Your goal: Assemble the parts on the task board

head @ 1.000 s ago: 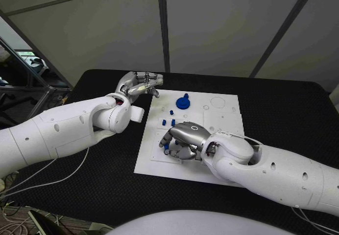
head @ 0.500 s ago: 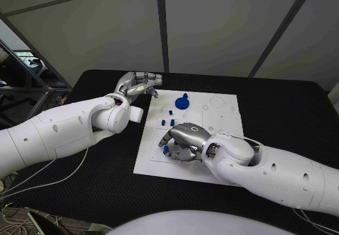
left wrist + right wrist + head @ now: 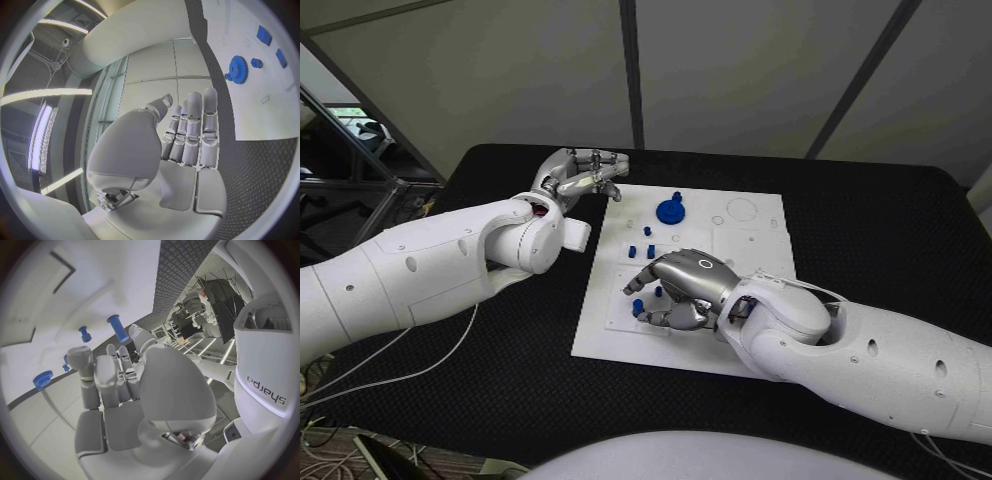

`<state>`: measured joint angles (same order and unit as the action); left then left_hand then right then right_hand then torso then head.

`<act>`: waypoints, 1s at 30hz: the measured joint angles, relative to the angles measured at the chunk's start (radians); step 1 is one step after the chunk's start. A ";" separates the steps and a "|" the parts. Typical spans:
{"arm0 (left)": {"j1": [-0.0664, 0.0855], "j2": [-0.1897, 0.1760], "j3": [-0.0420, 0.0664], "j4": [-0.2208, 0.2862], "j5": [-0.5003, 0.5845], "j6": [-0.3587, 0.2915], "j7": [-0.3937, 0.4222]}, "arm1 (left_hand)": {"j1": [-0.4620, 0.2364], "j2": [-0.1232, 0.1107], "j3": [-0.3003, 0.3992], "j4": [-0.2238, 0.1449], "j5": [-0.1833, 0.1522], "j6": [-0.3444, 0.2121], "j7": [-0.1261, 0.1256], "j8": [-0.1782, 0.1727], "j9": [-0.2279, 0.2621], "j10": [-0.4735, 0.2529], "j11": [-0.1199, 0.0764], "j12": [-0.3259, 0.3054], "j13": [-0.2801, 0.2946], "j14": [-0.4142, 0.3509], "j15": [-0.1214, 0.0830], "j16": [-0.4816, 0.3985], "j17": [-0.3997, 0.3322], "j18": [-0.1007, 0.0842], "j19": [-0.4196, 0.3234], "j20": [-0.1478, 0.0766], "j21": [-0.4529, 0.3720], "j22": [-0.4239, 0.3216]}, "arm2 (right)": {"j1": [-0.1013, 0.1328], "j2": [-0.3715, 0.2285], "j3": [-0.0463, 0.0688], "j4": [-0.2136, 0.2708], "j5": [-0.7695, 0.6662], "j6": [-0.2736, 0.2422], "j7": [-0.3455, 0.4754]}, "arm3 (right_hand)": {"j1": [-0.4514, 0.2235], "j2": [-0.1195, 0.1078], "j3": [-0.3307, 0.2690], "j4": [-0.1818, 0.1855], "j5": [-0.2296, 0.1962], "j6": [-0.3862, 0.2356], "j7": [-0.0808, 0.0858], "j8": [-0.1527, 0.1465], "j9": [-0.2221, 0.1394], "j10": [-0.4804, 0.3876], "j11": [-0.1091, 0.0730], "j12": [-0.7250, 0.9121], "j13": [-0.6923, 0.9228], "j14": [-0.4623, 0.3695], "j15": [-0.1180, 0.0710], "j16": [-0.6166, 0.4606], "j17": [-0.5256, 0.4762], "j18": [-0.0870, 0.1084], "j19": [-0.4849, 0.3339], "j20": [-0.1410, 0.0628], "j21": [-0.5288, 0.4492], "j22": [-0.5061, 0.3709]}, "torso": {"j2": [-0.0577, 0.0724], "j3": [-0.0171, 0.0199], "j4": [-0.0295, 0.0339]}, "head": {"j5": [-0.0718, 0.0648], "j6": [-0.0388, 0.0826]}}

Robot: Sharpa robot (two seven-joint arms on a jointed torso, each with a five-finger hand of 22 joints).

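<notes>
— What's on the table?
— A white task board (image 3: pixel 759 236), a flat rectangular plate in the centre of the frame, tilted slightly, with shallow outlined recesses and round holes across its surface.
— And the parts?
— A blue gear (image 3: pixel 674 210) with a short stub on top lies in the board's upper left area. Below it, small blue pegs (image 3: pixel 648 231) stand upright in a loose cluster, close together.
— Anything lower down?
— Two more small blue pieces (image 3: pixel 638 309) at the board's lower left, partly hidden, so their shapes are unclear.
— From the wrist?
— The gear (image 3: pixel 237 69) shows toothed edges, with blue blocks (image 3: pixel 264 35) nearby.
</notes>
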<state>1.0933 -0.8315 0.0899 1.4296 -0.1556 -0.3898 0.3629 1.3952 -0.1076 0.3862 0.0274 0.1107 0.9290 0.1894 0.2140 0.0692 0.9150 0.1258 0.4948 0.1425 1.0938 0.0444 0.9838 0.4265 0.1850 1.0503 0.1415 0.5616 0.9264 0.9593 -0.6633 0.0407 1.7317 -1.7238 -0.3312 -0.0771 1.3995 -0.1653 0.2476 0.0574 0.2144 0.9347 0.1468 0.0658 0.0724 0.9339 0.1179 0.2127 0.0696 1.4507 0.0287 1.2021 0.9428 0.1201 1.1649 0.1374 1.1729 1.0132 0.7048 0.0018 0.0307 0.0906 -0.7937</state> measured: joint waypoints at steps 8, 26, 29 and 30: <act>0.000 -0.009 0.000 -0.001 0.000 0.000 -0.001 | 0.000 0.000 0.000 0.000 0.000 0.000 0.000 0.000 0.000 0.000 0.000 0.000 0.000 0.000 0.000 0.000 0.000 0.000 0.000 0.000 0.000 -0.001 | 0.018 -0.165 0.026 0.095 0.093 -0.083 0.006 | -0.038 0.038 -0.044 0.058 0.000 0.060 0.022 0.027 0.015 0.163 -0.024 0.107 0.028 -0.001 -0.013 -0.010 -0.014 0.005 0.009 -0.011 -0.003 0.003 | -0.005 -0.0006 -0.0055 | -0.043 0.016; 0.000 -0.025 -0.001 0.017 0.000 0.000 -0.003 | 0.000 0.000 -0.003 0.003 0.000 0.000 0.000 0.000 0.000 0.000 0.000 0.000 0.001 0.000 0.000 0.000 -0.001 0.000 0.000 0.000 0.000 -0.001 | 0.047 -0.466 0.038 0.203 0.320 -0.059 -0.211 | -0.118 0.042 -0.274 0.229 0.252 0.093 -0.050 0.236 0.117 0.437 -0.096 1.092 1.107 0.014 -0.079 0.291 0.365 -0.036 0.211 -0.071 0.206 0.284 | -0.016 0.0019 -0.0287 | -0.153 0.034; 0.000 -0.028 -0.001 0.019 0.000 0.000 -0.003 | 0.000 0.000 -0.003 0.003 0.000 0.000 0.000 0.000 0.000 0.000 0.000 0.000 0.001 0.000 0.000 0.000 -0.001 0.000 0.000 0.000 0.000 -0.002 | 0.042 -0.479 0.037 0.217 0.318 -0.047 -0.255 | -0.123 0.039 -0.302 0.232 0.257 0.075 -0.049 0.262 0.136 0.439 -0.098 1.100 1.129 0.014 -0.079 0.299 0.365 -0.035 0.215 -0.075 0.210 0.289 | -0.016 0.0019 -0.0292 | -0.162 0.031; -0.001 -0.029 -0.001 0.020 0.000 0.000 -0.003 | 0.000 0.000 -0.003 0.003 0.000 0.000 0.000 0.000 0.000 0.000 0.000 0.000 0.001 0.000 0.000 0.000 -0.001 0.000 0.000 0.000 0.000 -0.002 | 0.039 -0.483 0.037 0.222 0.315 -0.040 -0.273 | -0.134 0.040 -0.311 0.233 0.253 0.069 -0.051 0.268 0.142 0.440 -0.099 1.100 1.133 0.014 -0.079 0.302 0.365 -0.035 0.215 -0.075 0.211 0.289 | -0.016 0.0018 -0.0292 | -0.164 0.031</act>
<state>1.0927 -0.8610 0.0888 1.4499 -0.1555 -0.3900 0.3598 1.3952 -0.1077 0.3836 0.0301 0.1107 0.9290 0.1894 0.2140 0.0691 0.9150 0.1258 0.4948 0.1432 1.0938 0.0445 0.9838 0.4258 0.1850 1.0503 0.1415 0.5616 0.9249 0.9982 -1.1465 0.0774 1.9541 -1.4090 -0.3716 -0.3498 1.2658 -0.1251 -0.0639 0.2906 0.4679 1.0040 0.0957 0.3342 0.2141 1.3735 0.0184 1.3125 1.2026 1.4650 -0.0507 1.5036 1.3081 0.0847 1.3797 0.0624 1.3834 1.3026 0.6883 0.0036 0.0014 -0.0733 -0.7631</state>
